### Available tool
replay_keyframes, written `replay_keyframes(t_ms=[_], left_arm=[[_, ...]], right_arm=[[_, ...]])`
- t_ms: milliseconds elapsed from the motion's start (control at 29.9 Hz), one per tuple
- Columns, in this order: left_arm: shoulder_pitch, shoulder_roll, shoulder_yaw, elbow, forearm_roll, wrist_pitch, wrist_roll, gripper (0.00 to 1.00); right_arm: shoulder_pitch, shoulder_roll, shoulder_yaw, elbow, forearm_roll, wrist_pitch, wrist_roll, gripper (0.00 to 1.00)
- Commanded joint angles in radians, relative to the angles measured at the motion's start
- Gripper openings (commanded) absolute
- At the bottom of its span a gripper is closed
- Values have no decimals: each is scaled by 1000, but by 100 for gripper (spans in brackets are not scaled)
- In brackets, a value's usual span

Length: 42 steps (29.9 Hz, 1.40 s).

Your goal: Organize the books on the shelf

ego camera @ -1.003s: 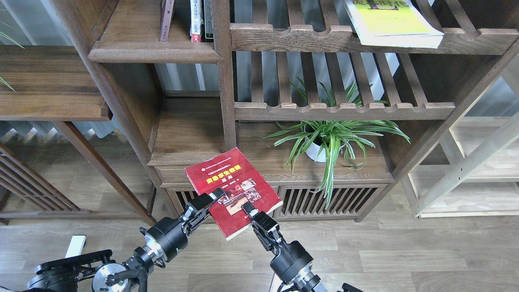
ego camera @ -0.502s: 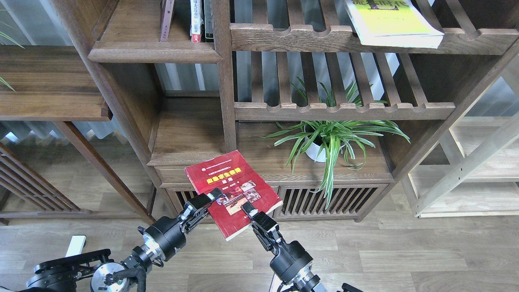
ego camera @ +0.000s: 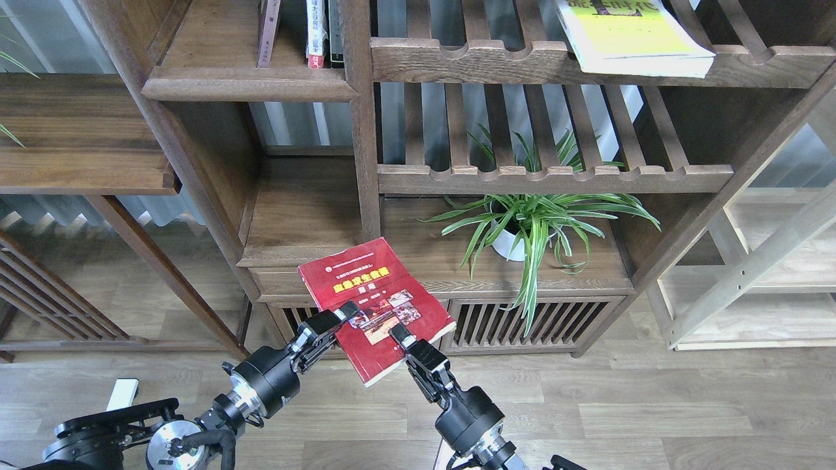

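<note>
The red book (ego camera: 372, 300), with small photos on its cover, is held tilted in the air in front of the dark bookcase. My left gripper (ego camera: 341, 318) is shut on its left edge. My right gripper (ego camera: 398, 338) is shut on its near edge. The book's far corner overlaps the front of a solid dark-brown shelf board (ego camera: 304, 222) in the lower left bay. A second solid shelf board (ego camera: 241, 81) is higher up. The yellow-green book (ego camera: 630, 36) lies flat on the top slatted rack. The lavender-white book is mostly hidden behind my right arm.
Thin upright spines (ego camera: 317, 32) stand on the upper board. A potted spider plant (ego camera: 532, 225) sits right of the red book under a slatted rack (ego camera: 555, 176). A vertical post (ego camera: 362, 130) divides the bays. Pale light-wood shelving (ego camera: 764, 261) stands at the right.
Almost nothing. The red book dipped slightly and came back up; my left arm's base shifted a little up and left. Both grips are unchanged.
</note>
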Motion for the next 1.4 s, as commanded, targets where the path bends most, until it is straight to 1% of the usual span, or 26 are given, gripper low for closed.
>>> replay_keyframes(t_ms=[0,67,134,301,368,401,468,602,970,1070,1170,1271,1371], left_arm=[[1,5,0,-1,7,0,-1,10],[3,5,0,-1,7,0,-1,10],[1,7,0,0,7,0,-1,10],[10,21,-18,8,8,0,-2,9],[10,24,-20,16,8,0,-2,7],[10,24,-20,23,10,0,-1,7],[7,24,-20,34,12,0,-1,6],[6,39,-21,45,21,0,1,4],[16,123,-23,68,150,0,-1,4],[16,153,-35,75,162,0,13,4],[35,170,-90,89,217,0,13,5],[105,159,-197,138,272,0,18,5],[179,150,-297,195,375,0,13,6]], right_arm=[[0,0,19,-9,0,0,0,18],[1,0,38,-12,0,0,2,25],[0,0,75,-22,0,-28,2,32],[-5,0,251,-74,0,-73,2,48],[-8,0,283,-94,-1,-88,2,53],[-9,0,297,-112,-4,-93,2,58],[-8,0,315,-138,-3,-93,2,62],[-9,0,340,-151,-3,-91,2,64],[-8,0,351,-158,-6,-90,2,64],[-11,0,351,-158,-6,-88,2,64],[-14,0,354,-158,-6,-84,2,64],[-18,0,355,-158,-9,-84,2,64],[-22,0,368,-158,-12,-85,2,64]])
